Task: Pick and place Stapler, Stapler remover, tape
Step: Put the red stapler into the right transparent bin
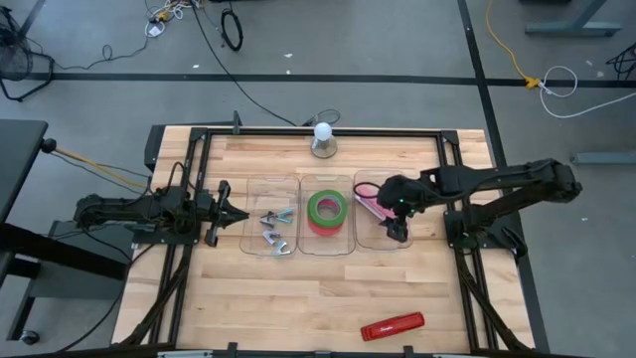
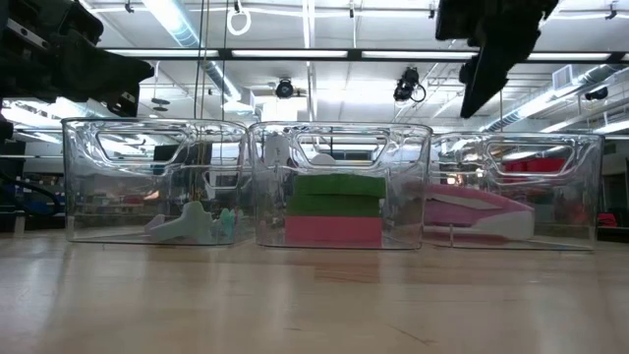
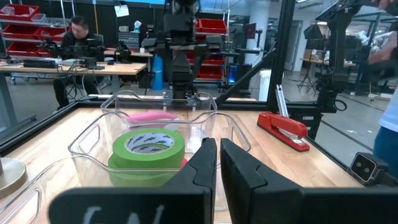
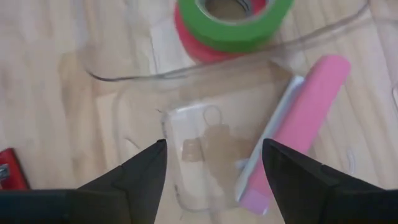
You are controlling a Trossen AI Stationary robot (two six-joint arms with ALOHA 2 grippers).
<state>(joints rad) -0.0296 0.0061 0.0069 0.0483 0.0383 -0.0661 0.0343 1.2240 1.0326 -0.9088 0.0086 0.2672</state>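
Observation:
Three clear bins stand in a row mid-table. The left bin [image 1: 270, 231] holds grey-teal staple removers [image 1: 275, 227]. In the middle bin the green tape [image 1: 328, 209] lies flat on a red-pink roll. A pink stapler [image 4: 305, 118] lies on the floor of the right bin [image 1: 383, 239]. A red stapler [image 1: 392, 326] lies on the table near its front edge. My right gripper [image 4: 214, 168] hangs open above the right bin, pointing steeply down, with nothing between its fingers. My left gripper [image 1: 234, 214] is shut, level, left of the bins.
A white ball on a round grey base [image 1: 324, 140] stands at the far edge behind the bins. Bare wood lies in front of the bins, around the red stapler. A person sits at a desk in the room beyond, seen in the left wrist view.

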